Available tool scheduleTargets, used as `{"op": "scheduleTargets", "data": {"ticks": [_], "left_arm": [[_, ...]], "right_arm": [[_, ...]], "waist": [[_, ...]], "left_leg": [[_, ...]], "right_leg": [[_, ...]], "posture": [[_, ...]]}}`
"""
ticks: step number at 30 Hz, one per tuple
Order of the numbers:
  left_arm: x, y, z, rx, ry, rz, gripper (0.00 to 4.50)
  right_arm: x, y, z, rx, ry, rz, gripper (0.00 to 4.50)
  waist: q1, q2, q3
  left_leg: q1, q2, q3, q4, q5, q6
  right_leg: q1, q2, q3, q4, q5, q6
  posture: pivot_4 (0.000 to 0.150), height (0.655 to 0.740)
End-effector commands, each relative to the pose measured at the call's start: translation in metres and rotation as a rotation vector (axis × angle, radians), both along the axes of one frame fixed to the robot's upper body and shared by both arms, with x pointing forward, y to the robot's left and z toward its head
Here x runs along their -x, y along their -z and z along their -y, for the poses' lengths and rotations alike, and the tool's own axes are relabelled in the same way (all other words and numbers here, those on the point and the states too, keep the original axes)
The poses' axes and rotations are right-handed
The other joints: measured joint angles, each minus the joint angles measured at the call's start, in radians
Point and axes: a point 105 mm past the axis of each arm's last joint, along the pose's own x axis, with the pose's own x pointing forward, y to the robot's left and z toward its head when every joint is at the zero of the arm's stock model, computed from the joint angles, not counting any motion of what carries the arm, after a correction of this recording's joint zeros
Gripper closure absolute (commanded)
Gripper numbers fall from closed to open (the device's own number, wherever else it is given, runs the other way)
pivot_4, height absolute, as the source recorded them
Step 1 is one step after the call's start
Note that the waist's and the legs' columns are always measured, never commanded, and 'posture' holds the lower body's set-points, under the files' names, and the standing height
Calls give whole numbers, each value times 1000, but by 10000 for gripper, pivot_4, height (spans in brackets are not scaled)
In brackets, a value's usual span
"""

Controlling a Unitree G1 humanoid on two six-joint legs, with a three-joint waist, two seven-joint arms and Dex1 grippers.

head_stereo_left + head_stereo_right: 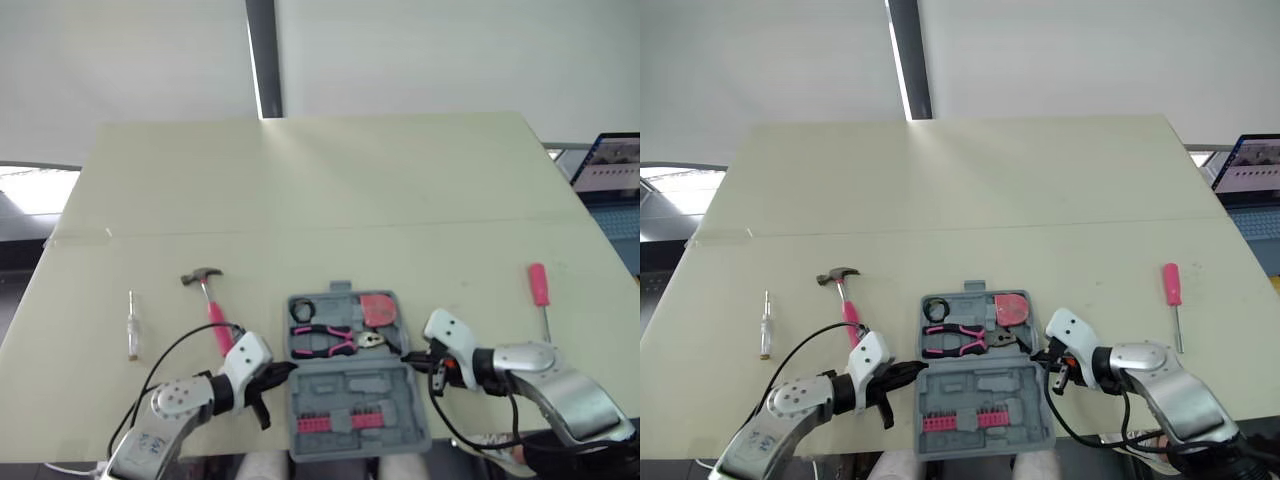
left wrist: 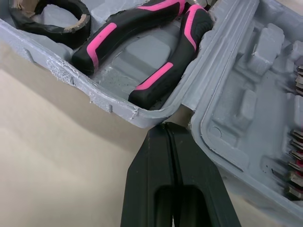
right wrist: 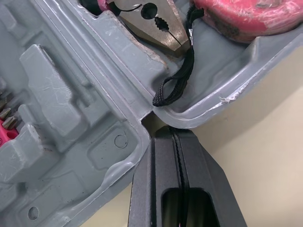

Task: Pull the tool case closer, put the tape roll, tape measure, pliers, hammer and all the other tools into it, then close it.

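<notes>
Left gripper is hovering just above the table beside the case, its fingers pressing flat together with nothing between them. Its tip is sitting right against the case at the hinge notch on the left side. Right gripper is doing the same on the right side: fingers closed tight, empty, tip sitting at the notch between the two halves.

Between the two grippers the case is lying open, near the front edge of the table. Far half is holding the tape roll, the pliers and the tape measure; the measure's black strap is trailing beside the pliers' nose. Near half is carrying a row of pink bits.

Hammer is lying on the table just left of the case, head pointing away. Small screwdriver is lying farther left. Pink-handled screwdriver is lying well to the right, outside the case.
</notes>
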Motion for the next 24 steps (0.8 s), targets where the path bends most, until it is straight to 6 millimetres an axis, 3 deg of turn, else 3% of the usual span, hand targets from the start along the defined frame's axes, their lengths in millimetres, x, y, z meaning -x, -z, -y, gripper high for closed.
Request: {"op": "scheduleTargets", "data": {"ticks": [1, 24], "left_arm": [[-2, -16, 15, 47, 45, 58, 44500], [-18, -11, 6, 18, -19, 87, 44500]], "right_arm": [[-6, -9, -11, -23, -10, 36, 45000], [-16, -14, -16, -16, 22, 70, 45000]], "waist": [[0, 0, 0], [0, 0, 0]], "left_leg": [[0, 0, 0, 0, 0, 0], [0, 0, 0, 0, 0, 0]], "right_leg": [[0, 0, 0, 0, 0, 0], [-1, 0, 0, 0, 0, 0]], "posture": [[1500, 7373], [1500, 7373]]}}
